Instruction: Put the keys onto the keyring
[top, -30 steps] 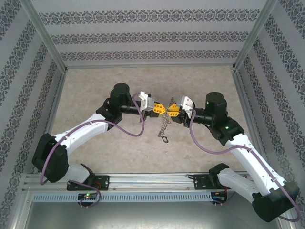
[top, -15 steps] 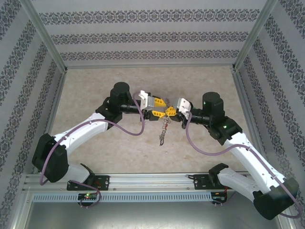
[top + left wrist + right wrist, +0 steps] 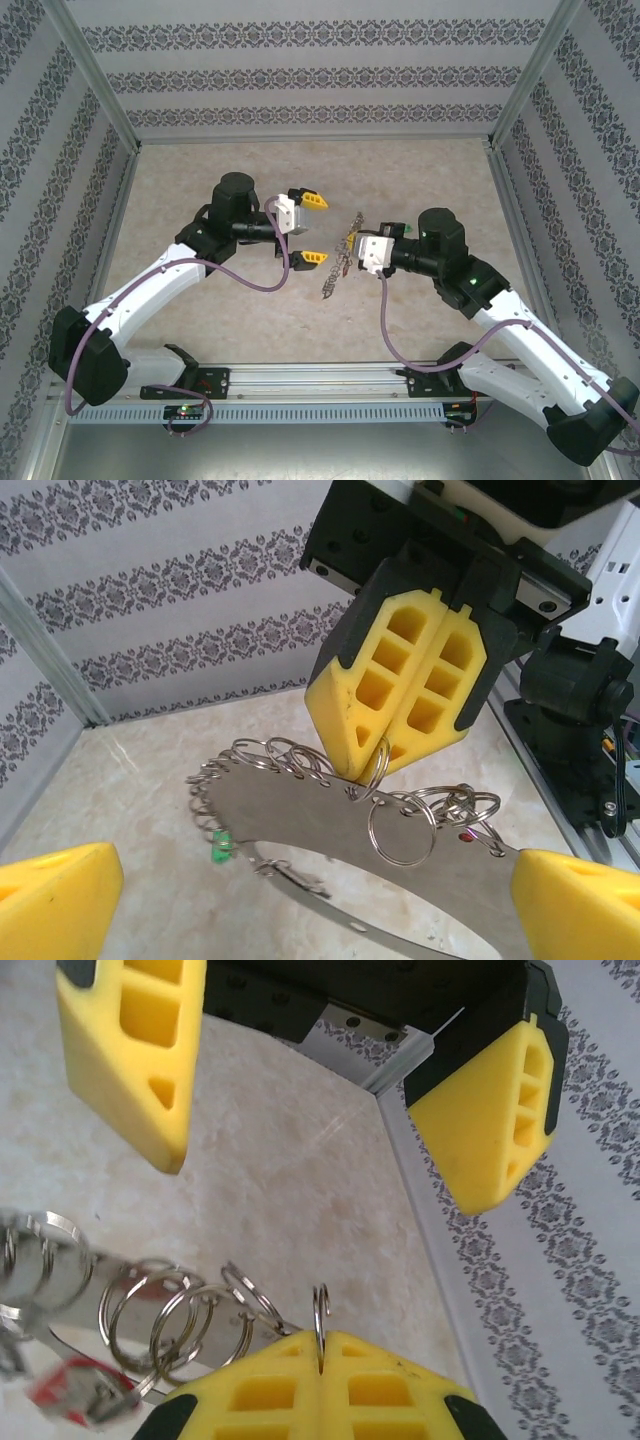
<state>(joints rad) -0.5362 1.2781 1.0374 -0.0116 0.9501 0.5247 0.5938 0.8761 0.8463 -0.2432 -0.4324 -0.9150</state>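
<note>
One right pincer (image 3: 384,748) pinches the keyring (image 3: 320,825).

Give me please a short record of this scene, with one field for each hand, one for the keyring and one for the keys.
left hand: open, fingers wide apart, holding nothing
right hand: shut, pinching one small ring of the keyring
keyring: hangs from the right hand, in front of the open left hand
keys: one red piece among the rings, blurred; cannot tell whether it is threaded on
</note>
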